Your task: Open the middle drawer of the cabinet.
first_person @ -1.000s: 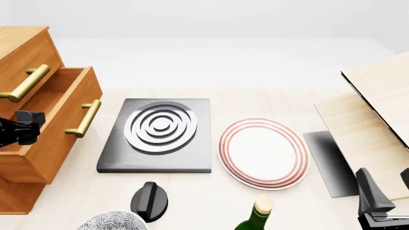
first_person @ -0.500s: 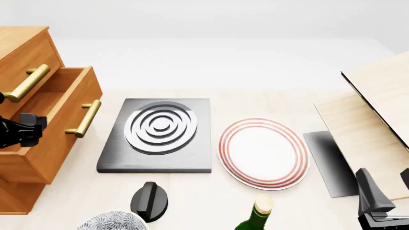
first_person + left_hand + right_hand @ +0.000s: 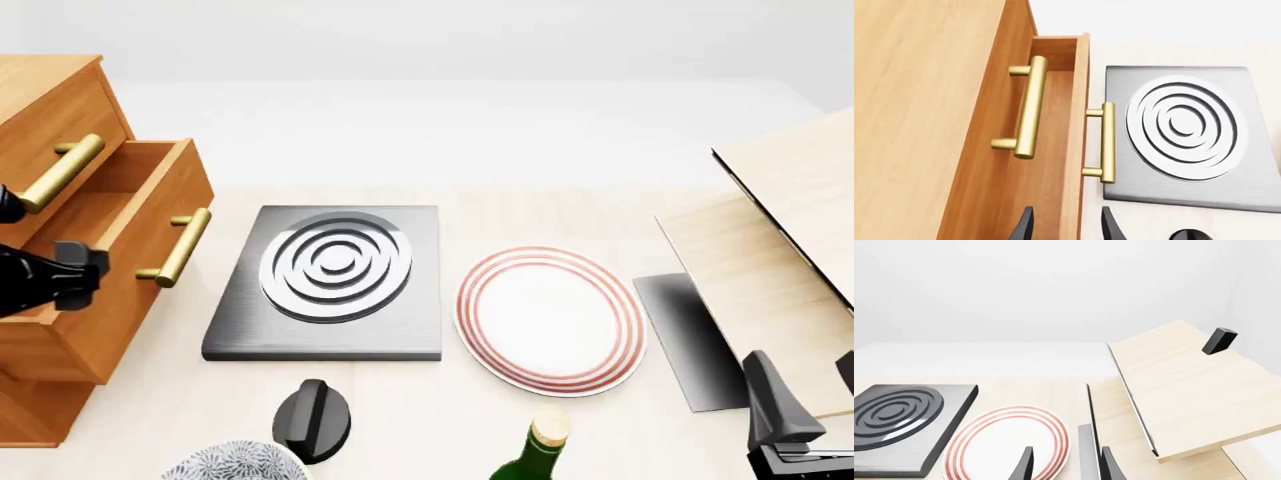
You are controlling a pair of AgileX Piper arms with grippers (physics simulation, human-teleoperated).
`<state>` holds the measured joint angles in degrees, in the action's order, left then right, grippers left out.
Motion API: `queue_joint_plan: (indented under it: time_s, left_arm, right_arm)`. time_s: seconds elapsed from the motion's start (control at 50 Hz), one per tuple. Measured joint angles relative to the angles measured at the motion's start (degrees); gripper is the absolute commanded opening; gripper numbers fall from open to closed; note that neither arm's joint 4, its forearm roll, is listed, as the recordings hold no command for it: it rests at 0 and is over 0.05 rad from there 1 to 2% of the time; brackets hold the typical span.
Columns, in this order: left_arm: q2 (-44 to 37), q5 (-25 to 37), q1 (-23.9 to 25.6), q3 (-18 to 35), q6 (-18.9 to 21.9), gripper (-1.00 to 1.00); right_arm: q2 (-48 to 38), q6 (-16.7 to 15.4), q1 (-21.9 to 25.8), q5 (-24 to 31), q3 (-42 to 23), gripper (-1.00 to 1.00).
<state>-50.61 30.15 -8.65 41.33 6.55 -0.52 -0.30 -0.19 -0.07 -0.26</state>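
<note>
The cabinet (image 3: pixel 54 100) stands at the table's left edge, orange-brown with brass bar handles. Its middle drawer (image 3: pixel 134 270) is pulled out well past the top drawer, its handle (image 3: pixel 174 247) facing the table's middle. In the left wrist view the drawer's front panel (image 3: pixel 1076 130) shows edge-on with its handle (image 3: pixel 1107 142) beside it. My left gripper (image 3: pixel 70 276) is open and holds nothing; it straddles the edge of the open drawer's front panel. In the left wrist view the left gripper (image 3: pixel 1067 227) has one fingertip on each side of that panel's edge. My right gripper (image 3: pixel 807 405) is open and empty at the near right.
A grey slab with concentric rings (image 3: pixel 334 275) lies next to the drawer. A red-ringed plate (image 3: pixel 547 318), a black knob (image 3: pixel 311 418), a patterned bowl (image 3: pixel 234 462) and a green bottle (image 3: pixel 534 450) are nearer. Pale wooden boards (image 3: pixel 787 220) lean at the right.
My left gripper has drifted a little nearer and to the right over the open drawer. The drawer and the right arm have not moved.
</note>
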Motion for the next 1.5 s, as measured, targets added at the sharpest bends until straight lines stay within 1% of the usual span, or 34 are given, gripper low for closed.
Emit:
queue_joint_plan:
  time_s: [0.7, 1.5]
  left_arm:
    - [-3.10, 0.15, 2.69, 0.00, -2.46, 1.00]
    - [-6.65, -1.24, 2.42, 0.08, -2.46, 1.00]
  right_arm:
    - [0.00, 0.00, 0.00, 0.00, 0.00, 1.00]
    - [0.00, 0.00, 0.00, 0.00, 0.00, 1.00]
